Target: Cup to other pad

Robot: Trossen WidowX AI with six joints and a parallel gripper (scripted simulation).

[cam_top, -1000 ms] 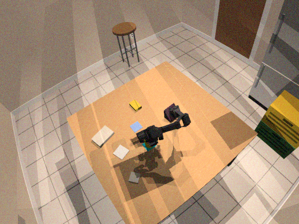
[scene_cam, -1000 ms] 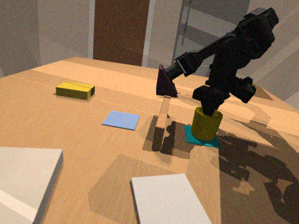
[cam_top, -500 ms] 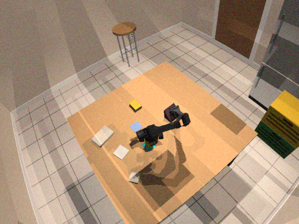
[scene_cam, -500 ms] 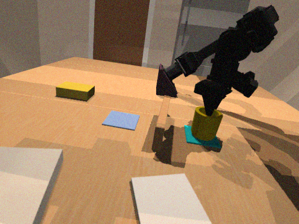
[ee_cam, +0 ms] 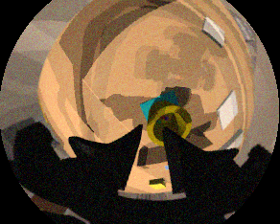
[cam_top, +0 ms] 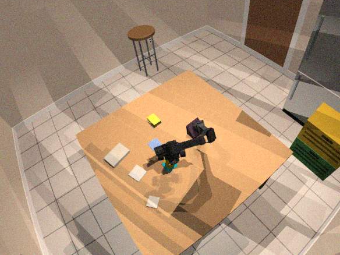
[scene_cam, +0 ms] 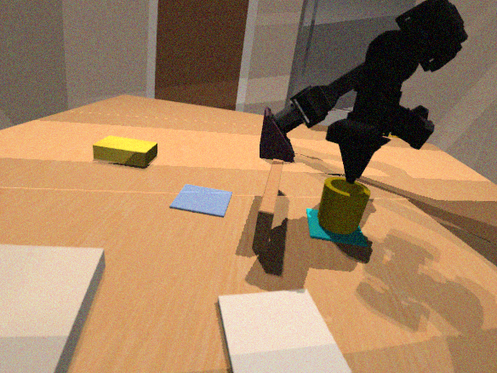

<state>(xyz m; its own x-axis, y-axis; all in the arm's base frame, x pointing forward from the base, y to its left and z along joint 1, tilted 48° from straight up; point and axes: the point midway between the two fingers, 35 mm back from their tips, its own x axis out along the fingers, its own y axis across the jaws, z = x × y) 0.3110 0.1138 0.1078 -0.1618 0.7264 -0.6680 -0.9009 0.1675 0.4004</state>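
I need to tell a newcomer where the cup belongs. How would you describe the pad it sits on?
Start at the wooden table and find the black arm's tool, pointing down near the middle. Directly beneath stands an olive-yellow cup, resting on the teal pad. Unlike the pale blue pad nearby, it is turquoise and carries the cup.

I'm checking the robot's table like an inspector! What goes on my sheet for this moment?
Surface: wooden table, heavily shadowed.
Job's things: yellow cup upright on teal pad; blue pad bare; marbles not visible.
Clutter: yellow block, three pale slabs, one near the front, a wooden bar.
Grippers: gripper open, tips at the cup's rim, holding nothing.
Cables: nothing seen.
Surroundings: stool, door, crates.
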